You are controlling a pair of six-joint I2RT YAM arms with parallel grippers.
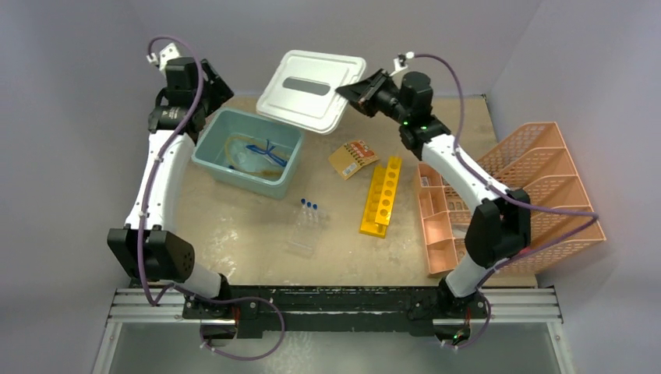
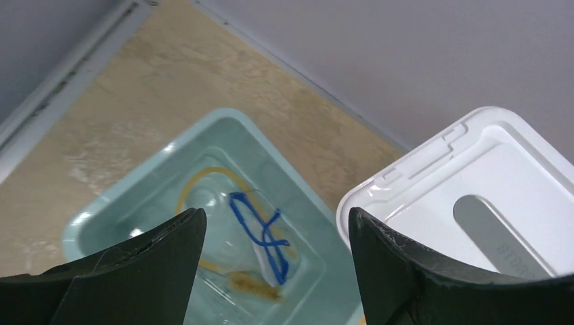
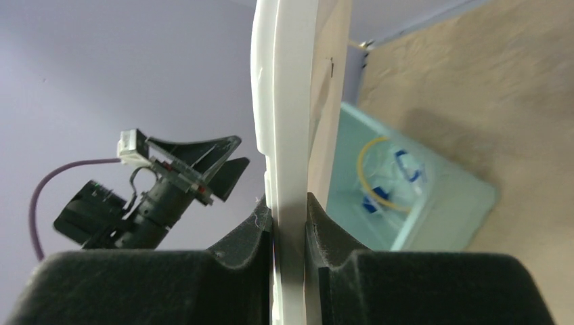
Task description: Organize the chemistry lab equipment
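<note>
My right gripper (image 1: 347,90) is shut on the edge of a white bin lid (image 1: 312,88) and holds it up at the back of the table; in the right wrist view the pads (image 3: 254,227) clamp the lid's rim (image 3: 284,101). My left gripper (image 1: 220,91) is open and empty above the far end of a teal bin (image 1: 209,145). Between its fingertips (image 2: 277,223) I see a clear bag with blue marks (image 2: 264,237) and a yellow ring in the bin. Two yellow racks (image 1: 382,195) lie mid-table. A clear tube rack (image 1: 305,232) holds blue-capped tubes (image 1: 310,206).
A small orange notebook (image 1: 353,158) lies beside the yellow racks. A salmon-pink mesh organiser (image 1: 507,202) fills the right side, close to my right arm. Walls close the back and sides. The lid (image 2: 487,196) hangs just right of the bin (image 2: 135,203).
</note>
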